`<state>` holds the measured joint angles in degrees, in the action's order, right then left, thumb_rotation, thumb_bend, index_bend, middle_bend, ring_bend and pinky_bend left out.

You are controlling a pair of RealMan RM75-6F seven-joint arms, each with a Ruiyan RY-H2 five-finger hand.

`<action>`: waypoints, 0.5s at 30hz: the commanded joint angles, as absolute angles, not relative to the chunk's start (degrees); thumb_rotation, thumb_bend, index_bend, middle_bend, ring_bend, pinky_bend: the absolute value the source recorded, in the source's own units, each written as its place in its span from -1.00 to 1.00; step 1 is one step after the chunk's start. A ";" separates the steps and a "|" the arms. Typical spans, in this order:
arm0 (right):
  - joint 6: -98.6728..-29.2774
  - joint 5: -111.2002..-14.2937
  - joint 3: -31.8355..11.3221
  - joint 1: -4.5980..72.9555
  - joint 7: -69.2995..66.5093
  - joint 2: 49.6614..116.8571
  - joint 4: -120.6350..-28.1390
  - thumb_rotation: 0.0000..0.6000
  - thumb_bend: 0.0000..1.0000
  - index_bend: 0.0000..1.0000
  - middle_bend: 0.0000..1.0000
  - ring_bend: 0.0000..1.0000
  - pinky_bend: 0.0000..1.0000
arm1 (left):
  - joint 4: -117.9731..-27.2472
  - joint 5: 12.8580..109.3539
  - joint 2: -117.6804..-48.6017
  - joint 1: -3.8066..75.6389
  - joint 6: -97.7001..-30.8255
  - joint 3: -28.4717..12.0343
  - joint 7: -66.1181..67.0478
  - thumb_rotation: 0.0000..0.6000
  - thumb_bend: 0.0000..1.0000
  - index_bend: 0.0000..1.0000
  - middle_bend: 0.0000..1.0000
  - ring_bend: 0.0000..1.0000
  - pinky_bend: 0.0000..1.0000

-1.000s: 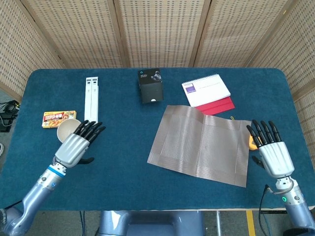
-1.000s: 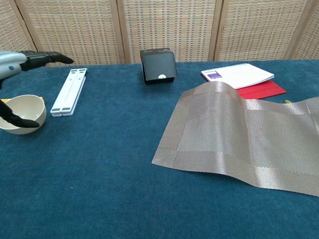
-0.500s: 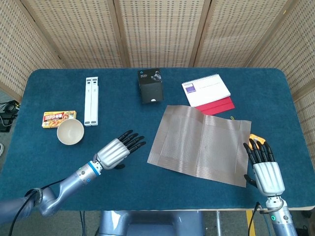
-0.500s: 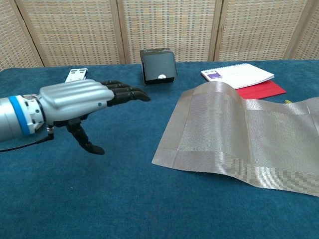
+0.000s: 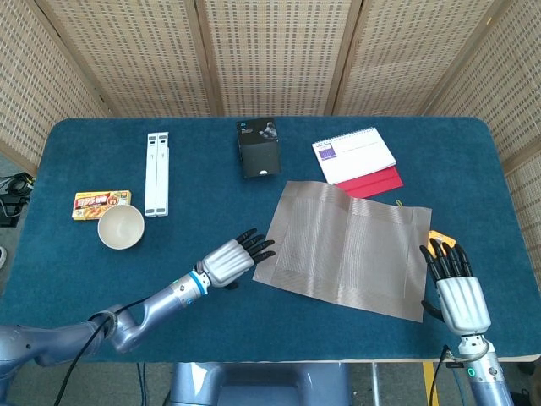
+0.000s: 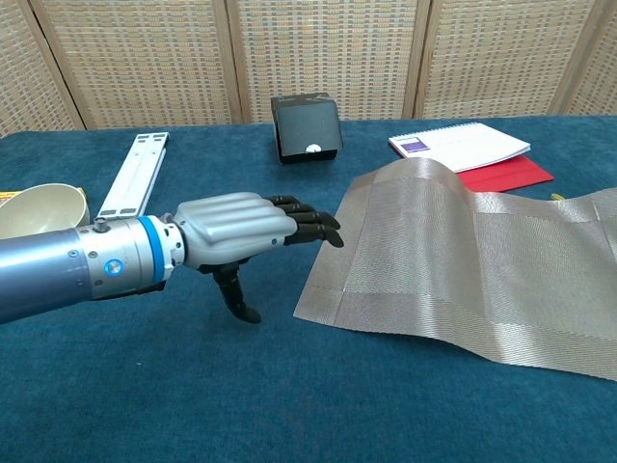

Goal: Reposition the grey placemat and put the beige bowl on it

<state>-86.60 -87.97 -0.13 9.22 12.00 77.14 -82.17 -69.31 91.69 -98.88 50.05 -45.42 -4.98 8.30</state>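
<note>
Nearest us, the left robot hand (image 5: 230,260) reaches low over the blue worktop (image 5: 203,190), fingers stretched out and apart, holding nothing; its fingertips lie just beside the near-left corner of the grey placemat (image 5: 347,247), and we cannot tell whether they touch it. The right robot hand (image 5: 457,289) sits at the worktop's near right edge, fingers straight and empty, next to the placemat's right side.

We judge the task barely begun: the placemat lies askew and rumpled right of centre, its far edge humped up over a red folder (image 5: 379,182), so it looks not yet repositioned. The beige bowl (image 5: 121,226) stands upright, well apart on the left, and has yet to go onto the placemat.

Behind the bowl lies a small yellow packet (image 5: 101,204) with red print too small to read. Further back are a white folded stand (image 5: 156,173), a black box (image 5: 258,148) with a pale logo we cannot read, and a spiral notepad (image 5: 353,155) bearing an unreadable purple label
</note>
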 commanded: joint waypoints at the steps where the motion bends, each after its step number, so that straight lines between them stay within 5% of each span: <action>1: -86.59 -88.08 -0.23 9.13 11.85 77.04 -82.27 1.00 -1.00 -1.00 -1.00 -1.00 -1.00 | -67.39 91.30 -100.58 51.38 -44.64 -5.14 8.21 1.00 -1.00 -0.75 -1.00 -1.00 -1.00; 15: -85.42 -88.45 -0.55 8.74 9.38 75.45 -83.91 1.00 -1.00 -1.00 -1.00 -1.00 -1.00 | -61.70 88.13 -106.61 55.73 -41.65 -6.63 9.96 1.00 -1.00 -0.73 -1.00 -1.00 -1.00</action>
